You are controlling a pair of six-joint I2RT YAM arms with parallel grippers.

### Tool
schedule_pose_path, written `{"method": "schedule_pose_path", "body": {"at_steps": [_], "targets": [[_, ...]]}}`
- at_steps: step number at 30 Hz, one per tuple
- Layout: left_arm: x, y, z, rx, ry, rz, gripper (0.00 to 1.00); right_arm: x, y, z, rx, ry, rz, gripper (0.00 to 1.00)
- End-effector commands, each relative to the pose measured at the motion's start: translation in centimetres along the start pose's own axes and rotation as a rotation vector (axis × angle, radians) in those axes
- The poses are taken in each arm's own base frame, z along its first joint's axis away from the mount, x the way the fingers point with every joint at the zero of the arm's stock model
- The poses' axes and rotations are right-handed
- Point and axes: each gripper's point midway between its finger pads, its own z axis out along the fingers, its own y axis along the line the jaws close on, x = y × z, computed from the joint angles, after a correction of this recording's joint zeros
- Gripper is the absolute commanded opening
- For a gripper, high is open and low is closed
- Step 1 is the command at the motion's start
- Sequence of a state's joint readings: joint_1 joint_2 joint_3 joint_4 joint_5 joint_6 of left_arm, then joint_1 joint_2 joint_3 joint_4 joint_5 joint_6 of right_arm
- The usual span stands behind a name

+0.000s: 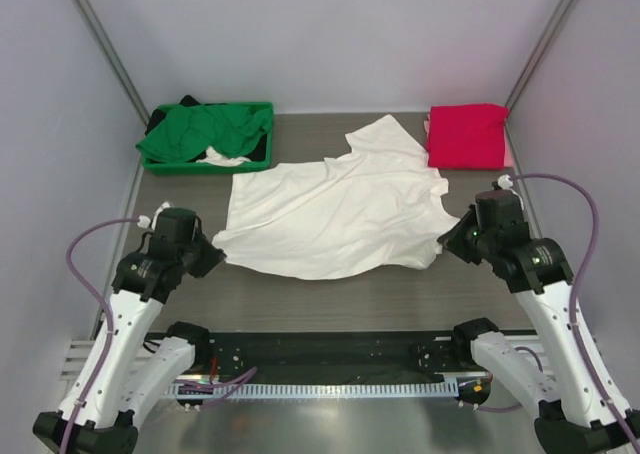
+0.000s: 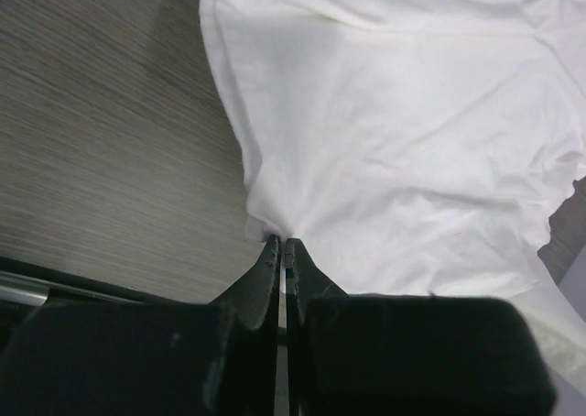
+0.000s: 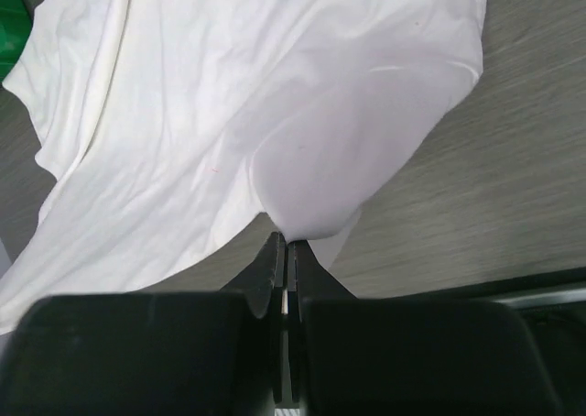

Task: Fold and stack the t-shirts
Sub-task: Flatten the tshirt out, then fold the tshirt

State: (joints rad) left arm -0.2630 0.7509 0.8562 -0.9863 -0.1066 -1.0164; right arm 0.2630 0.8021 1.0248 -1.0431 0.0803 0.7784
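Note:
A large white t-shirt [image 1: 335, 209] lies spread and wrinkled across the middle of the table. My left gripper [image 1: 218, 245] is shut on its near left corner [image 2: 270, 224]. My right gripper [image 1: 446, 236] is shut on its near right edge [image 3: 307, 219], which is lifted high. The white cloth fills about half of each wrist view [image 2: 412, 132] [image 3: 238, 95]. A folded pink-red t-shirt [image 1: 467, 134] lies at the back right. A green t-shirt [image 1: 205, 132] is bunched in the green bin at the back left.
The green plastic bin [image 1: 262, 154] at the back left also holds a bit of white and dark cloth. Grey walls close in the table on the left, back and right. Bare wood-grain table [image 1: 350, 299] lies between the shirt and the arm bases.

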Motion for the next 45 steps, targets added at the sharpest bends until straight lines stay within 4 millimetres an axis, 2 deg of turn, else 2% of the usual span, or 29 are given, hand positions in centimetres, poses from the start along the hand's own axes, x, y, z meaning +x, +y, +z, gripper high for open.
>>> {"method": "schedule_pose_path", "body": {"at_steps": [1,5,8,12,15,17,19,20,22,27,30,32,36,38,41,45], "targets": [[1.4,0.9,-2.5,0.002,0.068,0.028,0.0,1.5,-2.4,-3.2,0.062,0.03,0.011,0.01],[2.3,2.1,-4.0,0.0,0.088,0.046,0.0,2.1,-3.2,-5.8,0.043,0.014,0.013,0.01],[3.3,2.9,-4.8,0.006,0.118,0.047,0.0,3.3,-4.5,-7.6,0.045,0.027,0.015,0.01],[4.4,3.5,-5.5,0.021,0.144,0.045,0.0,4.5,-5.2,-8.7,0.023,0.043,0.017,0.01],[4.6,4.4,-5.0,-0.004,0.142,0.054,0.0,5.1,-5.4,-8.3,0.015,0.055,0.011,0.01],[4.8,4.5,-4.1,-0.021,0.154,0.053,0.0,5.5,-5.2,-7.2,0.009,0.079,0.007,0.01],[4.5,3.9,-3.3,-0.014,0.15,0.062,0.0,5.0,-4.4,-6.0,0.0,0.077,0.008,0.01],[4.0,4.0,-2.5,-0.053,0.142,0.07,0.0,4.4,-3.7,-5.3,-0.013,0.061,0.008,0.01],[3.1,3.5,-1.6,-0.065,0.117,0.09,0.0,3.7,-3.4,-3.9,0.019,0.064,-0.004,0.01],[0.9,2.1,1.0,-0.13,0.091,0.144,0.0,0.4,-1.9,-1.5,0.083,0.025,-0.067,0.01],[0.2,1.4,2.7,-0.169,0.101,0.165,0.0,-1.1,-1.1,-0.3,0.105,0.003,-0.101,0.01],[-0.4,0.9,3.8,-0.176,0.097,0.17,0.0,-1.9,-0.9,1.3,0.151,0.007,-0.122,0.01],[-1.9,0.6,6.5,-0.238,0.117,0.172,0.0,-3.2,-0.4,4.0,0.206,0.017,-0.169,0.01],[-2.7,0.6,7.2,-0.256,0.108,0.179,0.0,-3.9,-0.3,5.8,0.241,0.024,-0.186,0.01],[-3.9,0.9,8.7,-0.29,0.116,0.192,0.0,-5.3,0.1,7.4,0.27,0.012,-0.204,0.01],[-4.8,1.9,10.9,-0.355,0.144,0.199,0.0,-6.3,0.2,11.1,0.324,0.049,-0.234,0.01]]}}
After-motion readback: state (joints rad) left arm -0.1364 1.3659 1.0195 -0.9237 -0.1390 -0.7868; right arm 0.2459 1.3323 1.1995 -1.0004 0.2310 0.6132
